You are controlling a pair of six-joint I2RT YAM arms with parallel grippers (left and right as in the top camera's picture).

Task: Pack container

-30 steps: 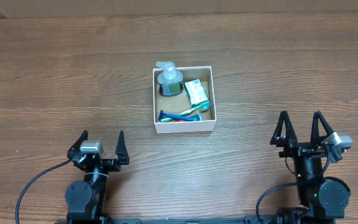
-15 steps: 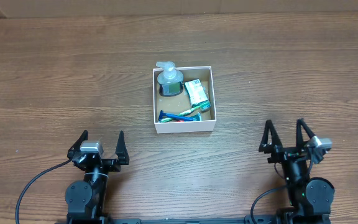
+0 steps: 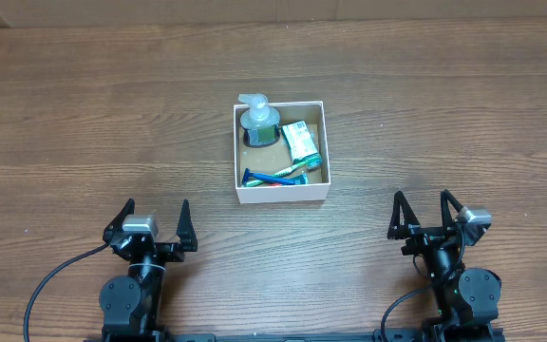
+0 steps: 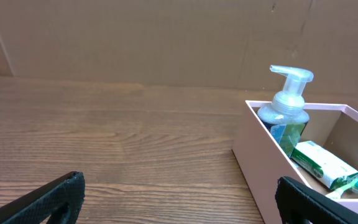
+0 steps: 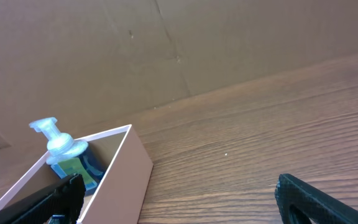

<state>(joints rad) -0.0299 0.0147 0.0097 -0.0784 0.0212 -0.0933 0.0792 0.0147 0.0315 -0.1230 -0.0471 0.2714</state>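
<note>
container sits mid-table, well ahead of both arms. inside: clear pump bottle upright in the far-left corner, green-and-white packet just beside it, blue and green slim handles along the near wall. left jaws and right jaws spread wide, holding nothing, well apart from the container. in the wrist views its white wall hides part of the contents.

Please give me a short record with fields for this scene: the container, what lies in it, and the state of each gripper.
container: open top, white walls, brown floor, on the wooden table
contents, back left: pump bottle, upright
contents, back right: green and white packet
contents, front: slim blue and green items, lying flat
left gripper: open, empty, apart from the container
right gripper: open, empty, apart from the container
</note>
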